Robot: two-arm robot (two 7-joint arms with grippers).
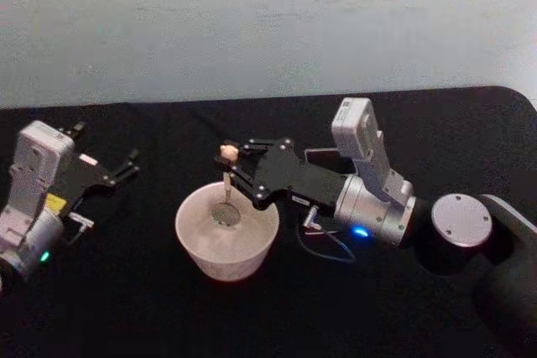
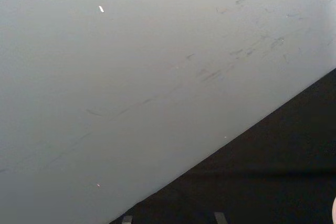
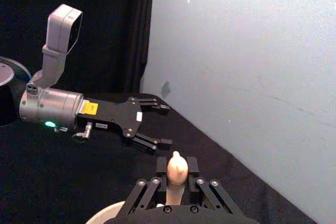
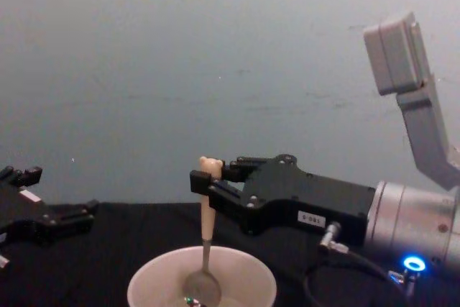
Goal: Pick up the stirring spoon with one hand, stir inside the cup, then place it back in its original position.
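Observation:
The stirring spoon point(image 1: 226, 182) stands nearly upright with its metal bowl down inside the cream-white cup point(image 1: 195, 245). My right gripper point(image 1: 229, 163) is shut on the beige handle just below the bear head. In the chest view the spoon point(image 4: 206, 229) rises out of the cup point(image 4: 248, 285), held by the right gripper point(image 4: 207, 186). The right wrist view has the bear head point(image 3: 176, 169) between the fingers. My left gripper point(image 1: 113, 157) rests open at the table's left, away from the cup, and appears again as the left gripper point(image 3: 160, 123). A dark square holder point(image 1: 323, 158) peeks out behind the right arm.
The black table point(image 1: 126, 308) ends at a pale wall point(image 1: 268, 23) close behind. A round grey-topped joint point(image 1: 460, 220) of the right arm sits at the right. A thin cable point(image 1: 323, 249) loops from my right gripper beside the cup.

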